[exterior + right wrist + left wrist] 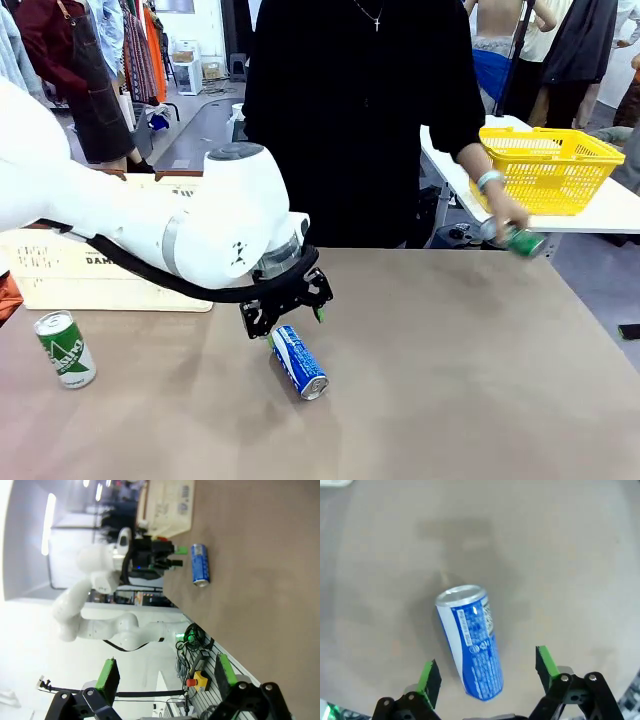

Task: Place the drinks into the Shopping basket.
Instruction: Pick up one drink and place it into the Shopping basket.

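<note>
Currently, in the front view, you are looking at these items. Left gripper (285,322): hanging low over the worktop (480,380) near its middle, jaws standing wide, holding nothing. Blue can (298,361): lying on its side just under and in front of that gripper. Green can (66,349): standing upright near the worktop's left edge, untouched. Shopping basket (90,270): sitting at the far left corner, partly behind the arm, its inside hidden from you. Second green can (522,241): being held by the person's hand (505,213) at the worktop's far right edge. Yellow basket (550,165): resting on a separate table beyond.

Left wrist view. The blue can (470,647) is lying lengthwise between the green pads (430,677); the left gripper (487,672) is straddling its near end, fully spread, not yet closing on it.

Right wrist view. Right gripper (166,672): gaping wide, carrying nothing, well apart from the blue can (200,565) and the Shopping basket (172,510).

Progress, as a judgement: you are seeing three drinks outside the basket, so most of the work is remaining, starting with the blue one.
</note>
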You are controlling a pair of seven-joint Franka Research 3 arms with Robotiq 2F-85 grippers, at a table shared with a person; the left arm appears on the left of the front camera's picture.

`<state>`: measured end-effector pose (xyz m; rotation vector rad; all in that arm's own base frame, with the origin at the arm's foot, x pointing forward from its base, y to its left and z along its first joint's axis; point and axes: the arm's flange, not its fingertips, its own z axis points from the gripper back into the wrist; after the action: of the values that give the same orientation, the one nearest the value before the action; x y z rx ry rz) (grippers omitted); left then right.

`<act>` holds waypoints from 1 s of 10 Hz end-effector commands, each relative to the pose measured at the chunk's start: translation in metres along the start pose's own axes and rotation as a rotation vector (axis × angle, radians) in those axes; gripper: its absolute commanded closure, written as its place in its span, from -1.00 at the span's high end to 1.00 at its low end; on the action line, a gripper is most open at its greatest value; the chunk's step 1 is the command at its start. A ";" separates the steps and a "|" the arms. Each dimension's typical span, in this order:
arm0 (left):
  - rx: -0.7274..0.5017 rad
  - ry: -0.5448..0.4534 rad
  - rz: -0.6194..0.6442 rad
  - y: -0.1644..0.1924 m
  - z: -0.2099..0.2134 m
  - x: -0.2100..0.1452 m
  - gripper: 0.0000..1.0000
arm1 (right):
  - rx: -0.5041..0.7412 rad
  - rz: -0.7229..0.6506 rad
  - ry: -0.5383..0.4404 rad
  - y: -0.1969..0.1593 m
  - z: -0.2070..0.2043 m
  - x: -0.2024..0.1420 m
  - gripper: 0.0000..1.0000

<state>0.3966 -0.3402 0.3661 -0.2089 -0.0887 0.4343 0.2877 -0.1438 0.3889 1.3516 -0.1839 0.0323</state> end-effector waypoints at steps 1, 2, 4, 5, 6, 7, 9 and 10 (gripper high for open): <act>0.100 -0.014 -0.010 -0.017 -0.019 -0.006 1.00 | -0.006 -0.020 0.015 0.005 0.001 -0.002 1.00; 0.104 -0.009 -0.029 -0.016 -0.027 -0.006 1.00 | -0.006 -0.020 0.015 0.005 0.001 -0.002 1.00; 0.116 0.027 -0.049 -0.013 -0.050 -0.004 1.00 | -0.006 -0.020 0.015 0.005 0.001 -0.002 1.00; 0.146 0.042 -0.038 -0.010 -0.060 -0.002 1.00 | -0.006 -0.020 0.015 0.005 0.001 -0.002 1.00; 0.162 0.040 -0.030 -0.006 -0.066 0.001 1.00 | -0.006 -0.020 0.015 0.005 0.001 -0.002 1.00; 0.168 0.038 -0.041 -0.004 -0.067 0.001 1.00 | -0.006 -0.020 0.015 0.005 0.001 -0.002 1.00; 0.149 0.028 -0.089 -0.005 -0.066 -0.002 1.00 | -0.006 -0.020 0.015 0.005 0.001 -0.002 1.00; 0.166 0.041 -0.092 -0.006 -0.067 -0.002 -0.20 | -0.006 -0.020 0.015 0.005 0.001 -0.002 1.00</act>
<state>0.4032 -0.3570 0.2981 -0.0712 -0.0123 0.3735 0.2876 -0.1439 0.3889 1.3517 -0.1840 0.0322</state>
